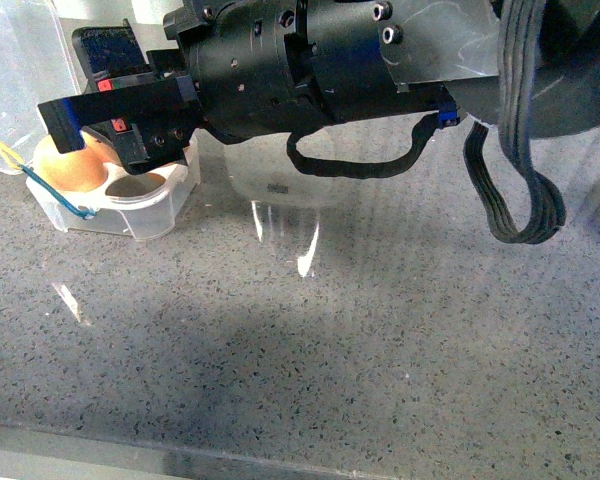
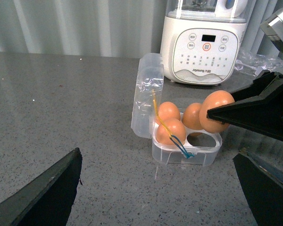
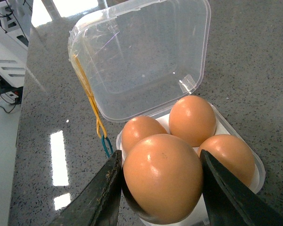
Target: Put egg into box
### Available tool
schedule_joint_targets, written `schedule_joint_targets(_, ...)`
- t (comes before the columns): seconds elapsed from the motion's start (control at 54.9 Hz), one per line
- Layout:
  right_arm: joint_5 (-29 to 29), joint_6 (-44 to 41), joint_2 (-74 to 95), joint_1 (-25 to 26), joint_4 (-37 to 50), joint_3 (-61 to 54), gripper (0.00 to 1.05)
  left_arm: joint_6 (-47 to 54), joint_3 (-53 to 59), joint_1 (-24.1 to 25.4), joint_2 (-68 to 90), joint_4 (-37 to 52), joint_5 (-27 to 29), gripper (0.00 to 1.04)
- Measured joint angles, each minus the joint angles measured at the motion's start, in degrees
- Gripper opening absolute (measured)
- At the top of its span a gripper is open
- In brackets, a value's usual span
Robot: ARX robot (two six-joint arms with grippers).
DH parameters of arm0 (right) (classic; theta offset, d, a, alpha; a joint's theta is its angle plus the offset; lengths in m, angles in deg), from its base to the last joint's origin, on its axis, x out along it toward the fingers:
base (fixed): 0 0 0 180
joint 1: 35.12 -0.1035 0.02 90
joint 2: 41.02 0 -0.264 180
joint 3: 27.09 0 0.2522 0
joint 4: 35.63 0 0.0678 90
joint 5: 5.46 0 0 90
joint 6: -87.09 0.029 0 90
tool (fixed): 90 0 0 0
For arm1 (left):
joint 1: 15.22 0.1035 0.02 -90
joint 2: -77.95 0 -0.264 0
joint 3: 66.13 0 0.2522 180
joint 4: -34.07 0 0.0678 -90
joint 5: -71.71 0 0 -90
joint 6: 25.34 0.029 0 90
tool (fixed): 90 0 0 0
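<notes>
Speckled counter (image 1: pixel 380 350); egg (image 3: pixel 162 172) within right hand (image 3: pixel 162 190)

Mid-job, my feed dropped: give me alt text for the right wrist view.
The right gripper holds a brown egg close over the open clear box, which already holds three eggs. The clear lid is swung back over a grey speckled counter.

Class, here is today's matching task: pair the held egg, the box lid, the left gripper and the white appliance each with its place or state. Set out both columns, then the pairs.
1 held egg
2 box lid
3 left gripper
4 white appliance

a wide open, empty
b behind the box
c folded back on its hinge
d between the right gripper's fingers, over the box

Pairs: 1-d, 2-c, 3-a, 4-b
</notes>
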Motion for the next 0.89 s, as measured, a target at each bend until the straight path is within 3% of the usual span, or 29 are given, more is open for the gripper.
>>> schedule_joint_targets(0.255, -0.02, -1.42, 0.0, -0.02, -0.42, 0.0, 0.42, 0.0, 0.0, 0.0, 0.0, 0.0, 0.0, 0.98)
schedule_joint_targets(0.673, 0.13, -2.54, -0.2, 0.17, -0.28, -1.27, 0.99, 0.0, 0.0, 0.0, 0.0, 0.0, 0.0, 0.98)
schedule_joint_targets(0.892, 1.4, -2.25, -3.37, 1.66, 1.86, -3.65, 0.97, 0.0, 0.0, 0.0, 0.0, 0.0, 0.0, 0.98)
